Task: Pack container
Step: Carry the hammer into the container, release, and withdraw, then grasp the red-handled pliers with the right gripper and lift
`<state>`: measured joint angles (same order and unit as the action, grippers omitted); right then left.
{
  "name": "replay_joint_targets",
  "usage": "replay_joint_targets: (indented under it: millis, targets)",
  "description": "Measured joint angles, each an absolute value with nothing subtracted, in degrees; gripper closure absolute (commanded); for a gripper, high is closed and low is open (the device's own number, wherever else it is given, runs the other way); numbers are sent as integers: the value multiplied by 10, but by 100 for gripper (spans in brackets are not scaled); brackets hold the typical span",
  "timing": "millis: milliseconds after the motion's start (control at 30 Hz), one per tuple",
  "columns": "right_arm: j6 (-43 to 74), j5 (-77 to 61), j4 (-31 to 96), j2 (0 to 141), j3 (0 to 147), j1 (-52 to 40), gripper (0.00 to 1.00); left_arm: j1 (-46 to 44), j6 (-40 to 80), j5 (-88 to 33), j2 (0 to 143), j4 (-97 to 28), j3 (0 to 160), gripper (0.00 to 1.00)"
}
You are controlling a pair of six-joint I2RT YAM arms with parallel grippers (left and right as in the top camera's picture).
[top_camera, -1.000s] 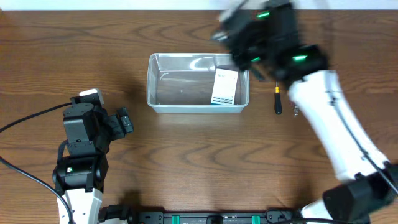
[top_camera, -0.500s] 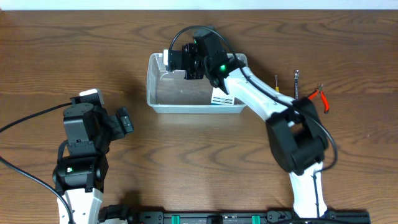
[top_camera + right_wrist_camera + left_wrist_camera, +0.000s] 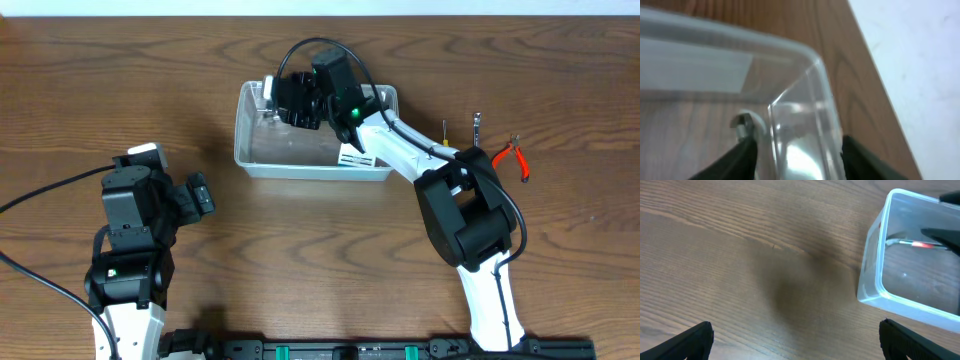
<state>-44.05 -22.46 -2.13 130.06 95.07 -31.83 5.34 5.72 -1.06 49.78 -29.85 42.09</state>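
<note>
The clear container (image 3: 262,160) stands at the middle back of the table. My right gripper (image 3: 272,100) reaches into its far left corner. In the right wrist view the right gripper (image 3: 800,161) is open, with the container's corner wall (image 3: 795,100) between the spread fingers. A thin metal tool tip (image 3: 742,122) shows beside the left finger. From the left wrist the container (image 3: 875,280) shows that tool (image 3: 910,243), metal with a red part, at the right gripper's dark fingers (image 3: 940,234). My left gripper (image 3: 800,342) is open over bare wood, left of the container.
A small white-and-blue box (image 3: 355,155) leans inside the container's right end. Right of the container lie a dark screwdriver (image 3: 445,138), a thin metal tool (image 3: 477,128) and red-handled pliers (image 3: 512,158). The left arm (image 3: 135,215) sits at the front left.
My right arm swung from the container's right end to its far left corner. Its jaws have opened there. The left arm has not moved.
</note>
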Motion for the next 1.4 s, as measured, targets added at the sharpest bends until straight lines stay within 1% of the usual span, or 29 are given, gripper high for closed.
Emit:
replay_joint_targets:
  millis: [33, 67, 133, 200, 333, 433, 533, 600, 633, 700, 833, 1000, 1067, 1167, 1300, 1400]
  targets:
    - [-426, -225, -25, 1299, 951, -318, 43, 53, 57, -11, 498, -298, 421, 2]
    - [-410, -225, -23, 1296, 951, -318, 46, 53, 57, -11, 498, -298, 421, 2]
    - [-380, -220, -13, 1283, 950, -317, 50, 53, 57, -11, 498, -298, 421, 2]
    - [-344, -206, 7, 1255, 948, -312, 50, 53, 57, -11, 498, -298, 421, 2]
    - [-273, -145, 84, 1147, 948, -280, 37, 53, 57, -11, 498, -298, 421, 2]
    - [-232, -92, 161, 1054, 951, -230, 31, 53, 57, -11, 498, -299, 421, 2]
    - [-183, -46, 250, 986, 960, -164, 27, 53, 57, -11, 498, -299, 421, 2]
    - [-138, -25, 318, 961, 965, -112, 28, 53, 57, -11, 498, -299, 421, 2]
    - [-109, -18, 355, 957, 966, -83, 30, 53, 57, -11, 498, -299, 421, 2]
    - [-63, -7, 406, 963, 965, -40, 34, 53, 57, -11, 498, -299, 421, 2]
    - [10, -1, 468, 1000, 943, 24, 33, 53, 57, -11, 498, -298, 421, 2]
    - [54, 2, 501, 1079, 916, 62, 30, 53, 57, -11, 498, -299, 421, 2]
    - [70, 7, 508, 1111, 911, 73, 30, 53, 57, -11, 498, -299, 421, 2]
    - [85, 4, 511, 1156, 909, 98, 39, 53, 57, -11, 498, -298, 421, 2]
    - [90, -2, 523, 1192, 907, 137, 42, 53, 57, -11, 498, -298, 421, 2]
    - [78, -2, 529, 1210, 907, 161, 47, 53, 57, -11, 498, -298, 421, 2]
